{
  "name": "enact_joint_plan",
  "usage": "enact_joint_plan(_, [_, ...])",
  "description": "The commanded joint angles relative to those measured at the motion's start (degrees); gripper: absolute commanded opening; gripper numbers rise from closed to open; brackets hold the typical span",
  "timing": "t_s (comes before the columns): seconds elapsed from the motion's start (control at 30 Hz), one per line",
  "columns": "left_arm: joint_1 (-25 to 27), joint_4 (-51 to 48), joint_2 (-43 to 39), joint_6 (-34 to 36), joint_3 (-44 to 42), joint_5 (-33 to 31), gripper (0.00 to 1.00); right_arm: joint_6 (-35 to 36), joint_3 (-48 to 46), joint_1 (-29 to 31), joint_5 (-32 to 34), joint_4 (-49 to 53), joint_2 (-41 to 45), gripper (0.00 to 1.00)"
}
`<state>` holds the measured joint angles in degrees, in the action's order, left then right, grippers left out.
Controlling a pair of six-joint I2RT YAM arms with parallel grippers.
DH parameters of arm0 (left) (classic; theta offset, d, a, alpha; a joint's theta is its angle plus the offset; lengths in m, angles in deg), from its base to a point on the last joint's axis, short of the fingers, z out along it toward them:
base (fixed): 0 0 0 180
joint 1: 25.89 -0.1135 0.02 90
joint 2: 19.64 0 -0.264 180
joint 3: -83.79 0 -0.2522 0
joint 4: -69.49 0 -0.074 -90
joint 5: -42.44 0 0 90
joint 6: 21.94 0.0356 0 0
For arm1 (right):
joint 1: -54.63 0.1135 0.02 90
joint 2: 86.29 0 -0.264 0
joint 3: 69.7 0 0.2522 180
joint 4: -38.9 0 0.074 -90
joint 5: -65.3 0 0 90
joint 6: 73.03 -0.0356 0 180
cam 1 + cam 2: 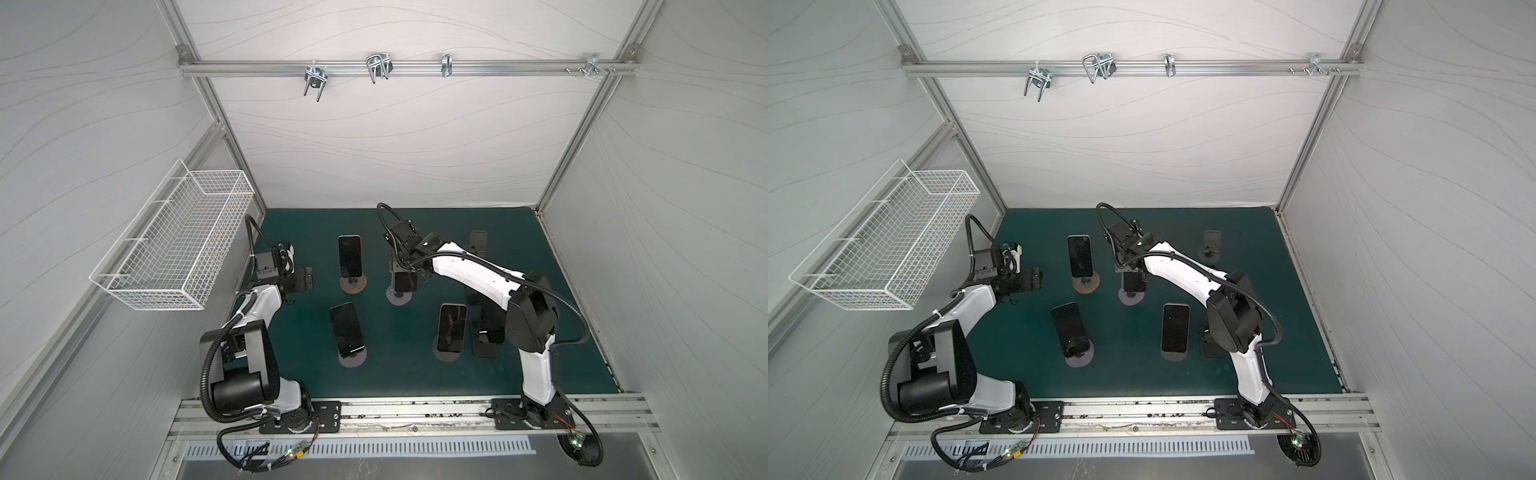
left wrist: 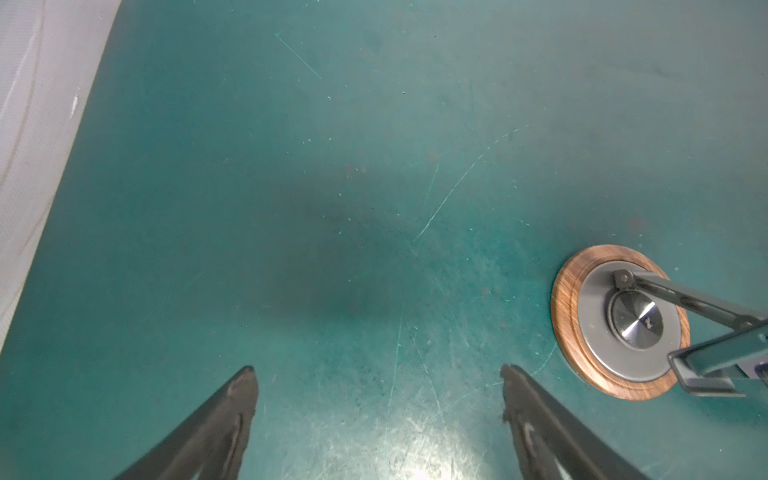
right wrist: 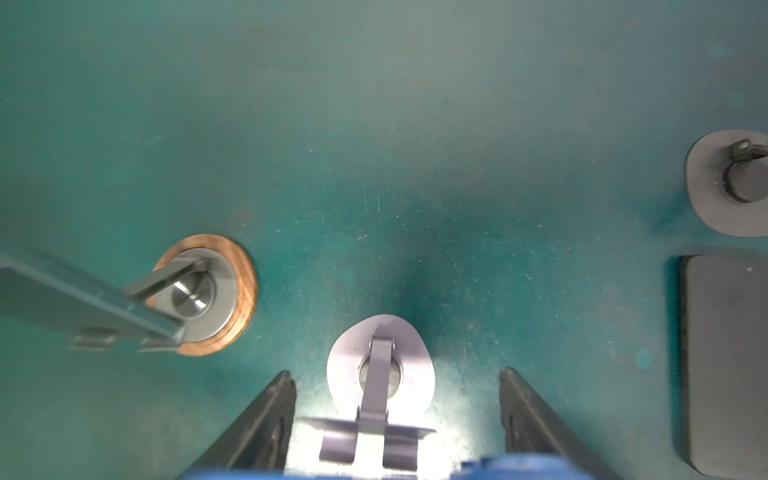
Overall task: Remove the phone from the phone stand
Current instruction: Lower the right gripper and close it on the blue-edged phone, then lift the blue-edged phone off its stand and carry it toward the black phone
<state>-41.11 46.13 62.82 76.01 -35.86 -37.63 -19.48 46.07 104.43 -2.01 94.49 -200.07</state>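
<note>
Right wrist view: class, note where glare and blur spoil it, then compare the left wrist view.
Right wrist view: glare whitens the grey stand base, and the wood-rimmed stand looks smeared. Left wrist view: sharper, a soft shadow on the mat, glare between the fingertips.

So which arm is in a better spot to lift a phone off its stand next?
Probably the left one. The right gripper already holds the phone lifted off the grey-based stand, a finger on each side. The left gripper is open over bare green mat, beside the wood-rimmed stand.
</note>
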Motion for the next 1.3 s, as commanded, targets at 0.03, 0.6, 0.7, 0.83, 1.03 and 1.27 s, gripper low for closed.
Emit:
enact_joint_plan(0.03, [-0.12,0.34,-0.28,0.98,0.86,0.84,0.93,1.01,-0.25,-0.6,-2.44,1.76,6.06,0.64])
enact_joint_plan(0.6, [-0.14,0.28,-0.25,0.93,0.84,0.8,0.93,10.26,-11.33,-14.59,-11.75,5.37,12.88,0.63])
enact_joint_plan(0.7, [-0.18,0.38,-0.21,0.93,0.83,0.92,0.93,11.68,-11.63,-15.97,-14.38,5.39,10.76,0.63])
enact_joint_plan(0.83, [-0.22,0.15,0.01,0.85,1.07,0.7,0.93,13.35,-10.88,-16.64,-14.99,6.32,7.08,0.63])
enact_joint_plan(1.03, [-0.24,0.02,-0.01,0.87,1.05,0.71,0.93,15.89,-10.47,-17.85,-15.52,7.62,2.5,0.63])
enact_joint_plan(1.27, [-0.22,-0.06,0.21,0.89,1.22,0.79,0.92,17.91,-10.26,-21.21,-17.35,10.29,-0.59,0.63])
